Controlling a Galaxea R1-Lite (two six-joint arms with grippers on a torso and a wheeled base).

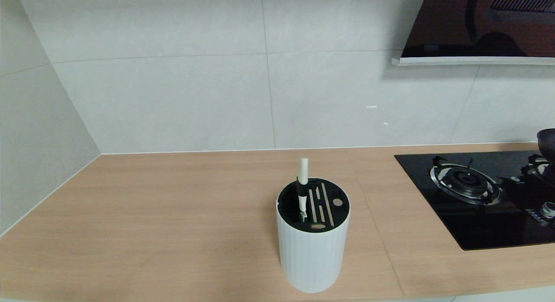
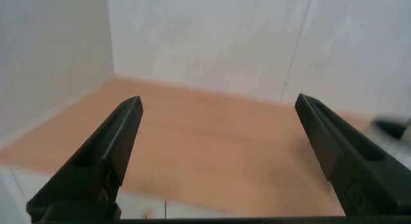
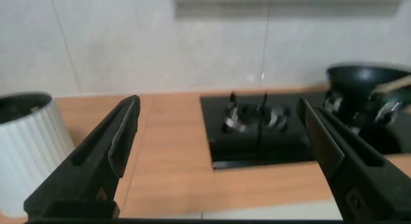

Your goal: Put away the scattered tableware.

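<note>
The tableware holder [image 1: 313,245], a white ribbed tub with a black slotted top, stands upright on the wooden counter [image 1: 173,215] near its front edge. One white-handled utensil [image 1: 302,185] is planted upright in a slot. The holder is not between either pair of my jaws: it sits off to one side of my right gripper [image 3: 217,101], past the outer face of one finger. That gripper is spread wide and holds nothing, and ahead through its gap lies the black gas hob [image 3: 257,137] with a dark pan [image 3: 359,83] on its far burner. My left gripper [image 2: 217,102] is also splayed wide and empty, with bare counter ahead of its gap and the holder well apart from it. I judge the stowing nearly done. Should another piece need slotting, I would hold it by the handle, carry it over a free slot, keep it vertical and lower it straight. A sideways nudge could tip this tall tub. I can make out no label, brand or writing on the holder or hob.
</note>
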